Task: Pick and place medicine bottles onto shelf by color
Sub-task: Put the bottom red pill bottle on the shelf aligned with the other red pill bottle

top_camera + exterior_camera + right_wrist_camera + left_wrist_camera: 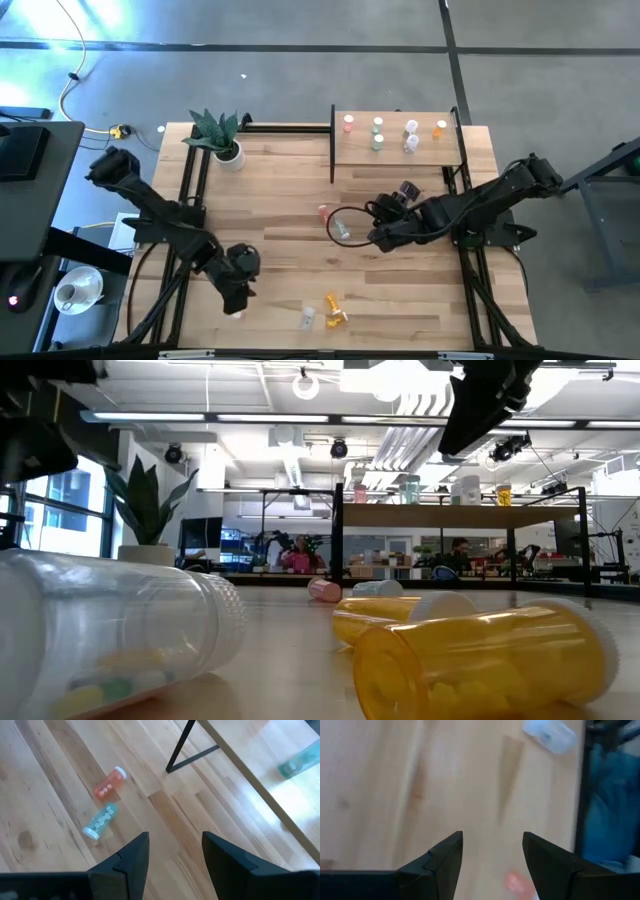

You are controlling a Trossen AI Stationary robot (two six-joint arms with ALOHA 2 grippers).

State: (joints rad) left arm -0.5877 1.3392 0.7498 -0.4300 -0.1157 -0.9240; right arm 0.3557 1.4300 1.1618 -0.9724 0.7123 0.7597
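The shelf (395, 148) stands at the table's far right and carries several upright bottles: one red (348, 123), two green (378, 133), two white (411, 135) and one orange (440, 128). A red bottle (110, 784) and a green bottle (100, 821) lie on their sides mid-table. My right gripper (373, 236) is open and empty just right of them. Near the front edge lie a clear bottle (307, 318) and two orange bottles (335, 310). My left gripper (236, 297) is open, pointing down over a pink bottle (519, 882) at the front left. Its fingers hang well above that bottle.
A potted plant (220, 135) stands at the far left corner. Black frame rails (190, 190) run along both table sides. The shelf's black leg (182, 745) stands close ahead of my right gripper. Bare wood lies between the two arms.
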